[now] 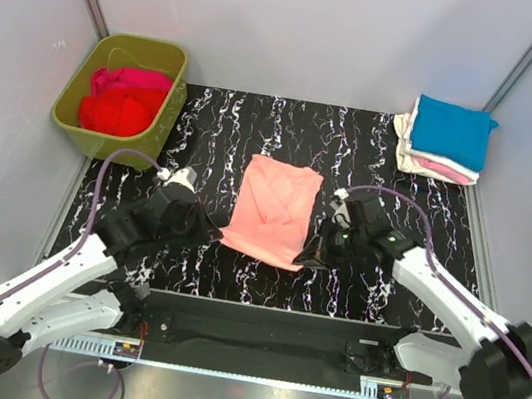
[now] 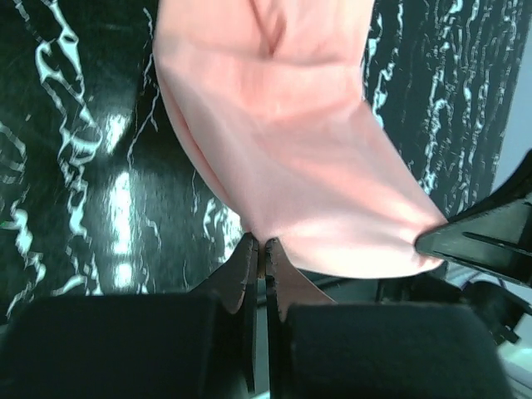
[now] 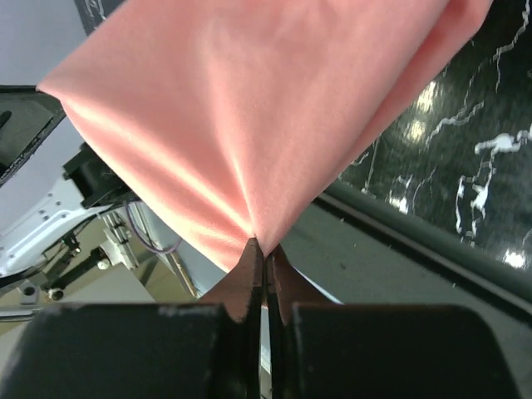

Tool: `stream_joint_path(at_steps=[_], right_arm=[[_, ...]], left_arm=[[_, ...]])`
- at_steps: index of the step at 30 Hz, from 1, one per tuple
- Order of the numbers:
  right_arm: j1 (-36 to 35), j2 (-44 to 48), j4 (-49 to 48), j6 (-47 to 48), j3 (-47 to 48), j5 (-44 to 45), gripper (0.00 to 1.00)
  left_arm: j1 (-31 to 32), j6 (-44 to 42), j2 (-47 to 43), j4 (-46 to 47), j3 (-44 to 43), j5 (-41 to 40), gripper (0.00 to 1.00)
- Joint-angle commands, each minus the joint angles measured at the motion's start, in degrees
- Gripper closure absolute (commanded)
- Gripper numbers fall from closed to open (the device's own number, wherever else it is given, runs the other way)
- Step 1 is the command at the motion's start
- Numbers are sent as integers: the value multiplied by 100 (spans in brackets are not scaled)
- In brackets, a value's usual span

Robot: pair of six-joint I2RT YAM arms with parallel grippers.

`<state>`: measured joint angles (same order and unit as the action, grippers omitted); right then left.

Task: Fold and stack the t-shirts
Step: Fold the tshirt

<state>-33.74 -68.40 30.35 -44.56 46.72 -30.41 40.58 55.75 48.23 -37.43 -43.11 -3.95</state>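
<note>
Near hem of the salmon-pink t-shirt [image 1: 272, 211], lying at table centre, gripped at both corners.
The left gripper [image 2: 259, 248] is clamped on the 7 o'clock corner and the right gripper [image 3: 259, 248] on the 5 o'clock corner, probably to carry the hem toward 12 o'clock for a fold. The folded stack [image 1: 448, 137] lies at 1 o'clock. No writing is legible.

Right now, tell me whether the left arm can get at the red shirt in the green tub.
Probably not yet: the left tool is shut on a near corner of the salmon shirt. Once freed, its way to the red shirt looks clear.
</note>
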Motion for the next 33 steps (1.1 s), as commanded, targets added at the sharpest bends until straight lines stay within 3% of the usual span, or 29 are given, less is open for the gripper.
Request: stream_joint_path(at_steps=[1,8,19,24,33], right_arm=[[-37,660,1033,-457,-14,413,100],[-37,969,1641,-405,433,571,100],[33,135,2080,34,1814,1494,100],[297,-94,1888,26,1841,1030,100],[973,-384,1519,157,1551,379,100]], left_arm=[[47,226,-401,-897,-478,-291,99],[64,95,-253,-1170,-1223,-10,96],[-58,-872,1354,-1082,-2815,-230,92],[-322,-1127,2023,-1073,-3475,34,92],[-770,-1347,2576,-836,-3678,579,90]])
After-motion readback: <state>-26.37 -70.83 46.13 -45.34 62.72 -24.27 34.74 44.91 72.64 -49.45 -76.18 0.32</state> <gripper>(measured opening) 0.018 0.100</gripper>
